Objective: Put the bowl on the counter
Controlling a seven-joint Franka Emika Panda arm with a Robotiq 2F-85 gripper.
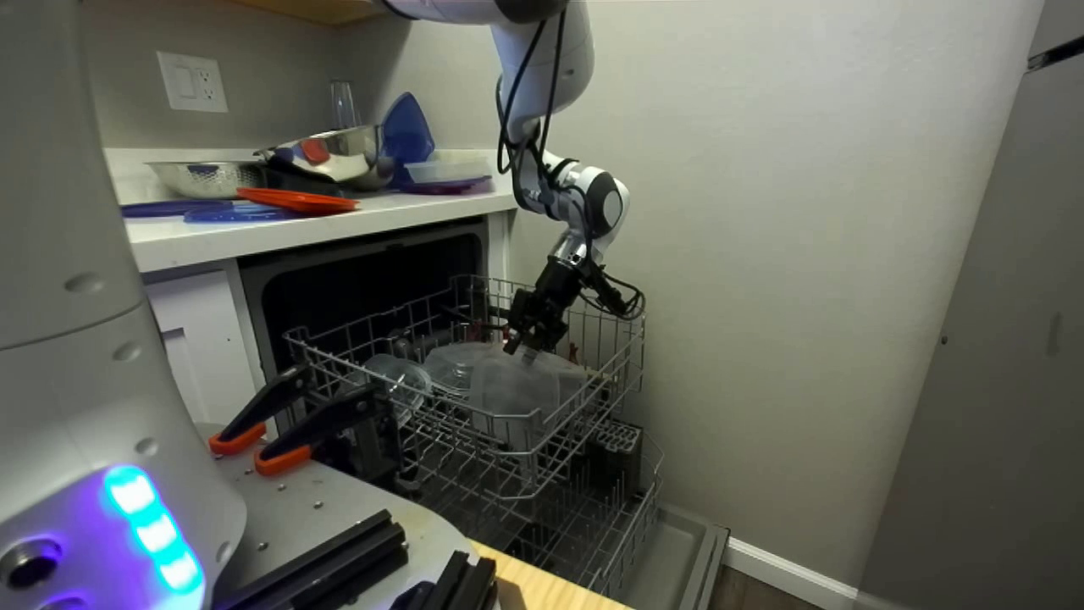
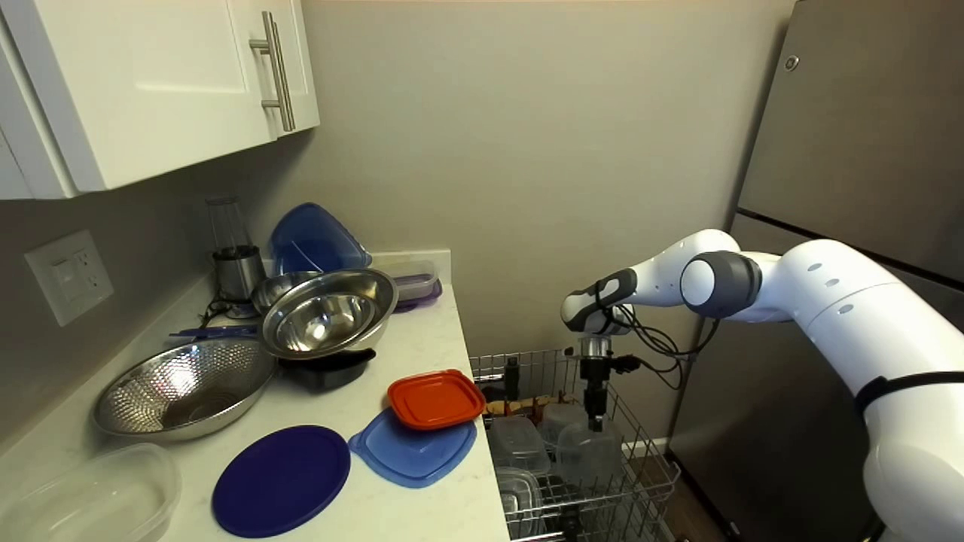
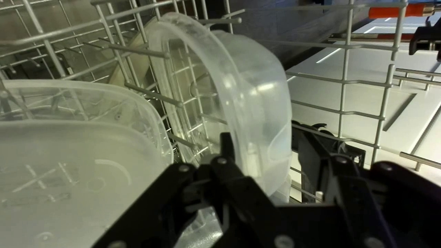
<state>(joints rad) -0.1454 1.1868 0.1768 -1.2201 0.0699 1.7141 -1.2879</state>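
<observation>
A robot's claw (image 3: 267, 148) hangs in a dishwasher rack (image 3: 344, 81), its fingers (image 3: 314, 155) standing wide apart with the side of a clear bowl (image 3: 267, 100) between them, not yet gripped as far as the wrist view shows. The bowl, apparently the one bound for the bench (image 2: 444, 331), stands tipped on its edge among the prongs (image 3: 155, 94), just beside a larger clear tub (image 3: 79, 144). A clean pickup likely calls for centring the bowl's side between the fingers, closing gently, as the thin-looking material could flex or slip, then drawing it up and free of the prongs before swinging across, so the rim neither snags nor drags the tub along. The stretch of bench between the steel bowls (image 2: 384, 299) and the red lid (image 2: 437, 399) looks a handy place to set it down. Raised marks (image 3: 39, 177) on the tub's flat face are too faint to read, a round badge (image 2: 791, 63) on the fridge (image 2: 851, 113) is too small to make out, and no brand name is legible.
</observation>
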